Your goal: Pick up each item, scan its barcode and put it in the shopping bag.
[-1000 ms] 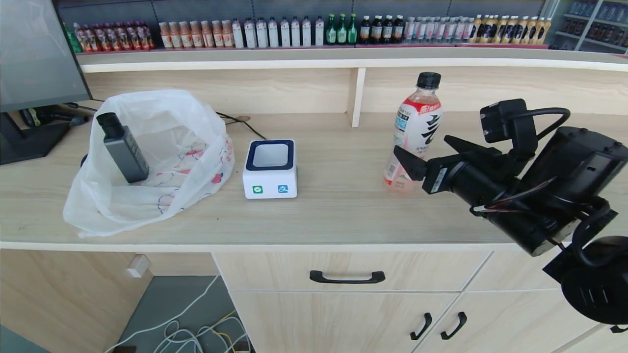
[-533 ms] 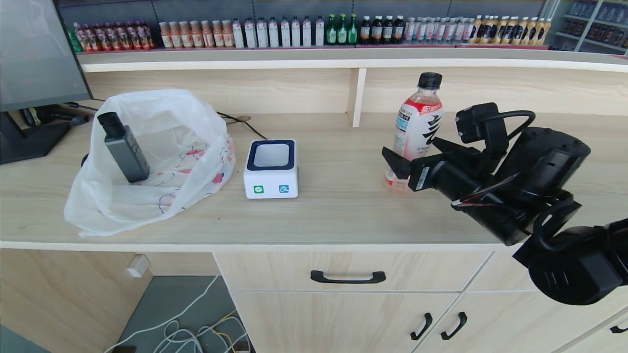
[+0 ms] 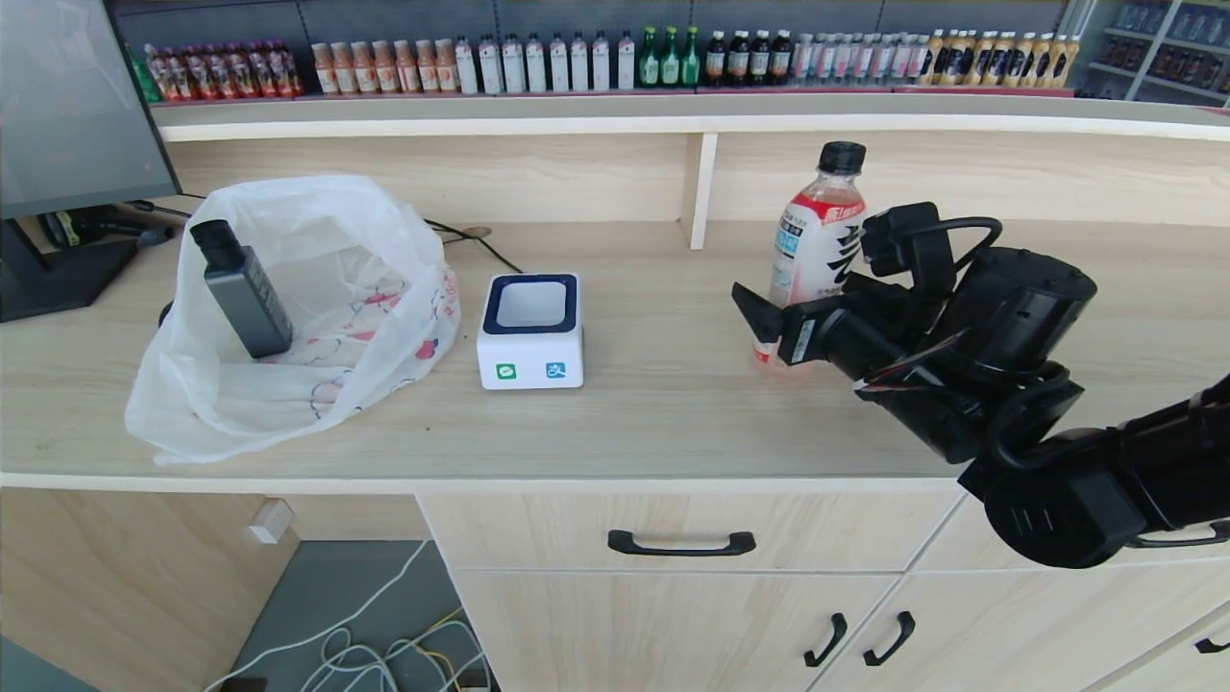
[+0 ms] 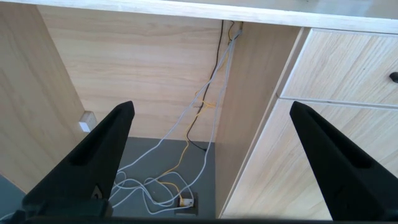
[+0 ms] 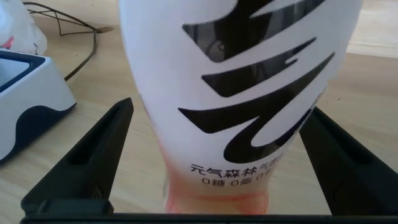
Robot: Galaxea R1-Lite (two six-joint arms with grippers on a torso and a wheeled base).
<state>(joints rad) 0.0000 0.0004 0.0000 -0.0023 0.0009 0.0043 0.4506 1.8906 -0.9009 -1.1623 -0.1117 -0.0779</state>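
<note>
Straddling the drink bottle [image 3: 817, 250] low down, the right gripper [image 5: 214, 165] is spread, not yet clamped. The bottle stands upright on the counter [image 3: 653, 423], right of the scanner [image 3: 529, 330]. An off-centre squeeze could tip it — tall, narrow base. The left gripper [image 4: 208, 143] hangs spread and empty.

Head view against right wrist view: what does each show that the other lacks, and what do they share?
Head view adds: the grey item standing in the shopping bag, the black cap of the drink bottle, and the drawers. Right wrist view adds: both fingers of the open right hand flanking the bottle's lower label. Shared: the drink bottle, the scanner and the counter.
</note>
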